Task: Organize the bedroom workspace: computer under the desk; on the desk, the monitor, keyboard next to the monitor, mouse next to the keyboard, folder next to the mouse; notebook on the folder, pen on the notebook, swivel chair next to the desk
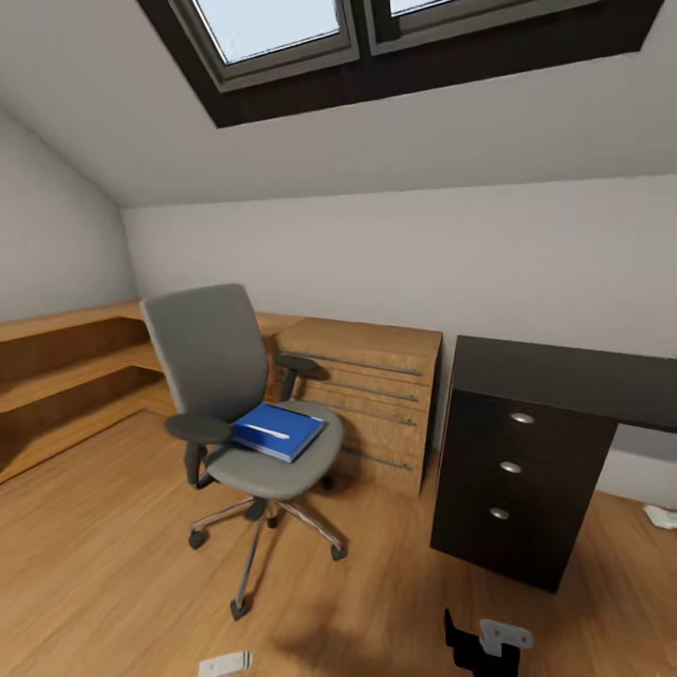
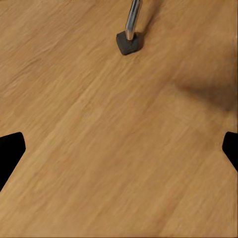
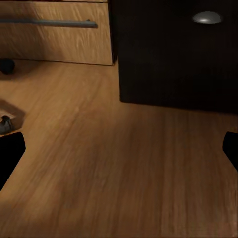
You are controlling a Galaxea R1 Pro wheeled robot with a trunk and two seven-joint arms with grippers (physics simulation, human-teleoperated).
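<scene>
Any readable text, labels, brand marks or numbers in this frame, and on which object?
None readable. The blue folder on the grey swivel chair shows a plain cover with a white pen on it. The dark desk drawers carry only round silver knobs.

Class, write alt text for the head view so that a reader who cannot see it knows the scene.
A grey swivel chair stands on a wooden floor with a blue folder on its seat and a white pen on top. Behind it is a light wood drawer unit, to its right a dark desk with three drawers, under a skylight.
</scene>
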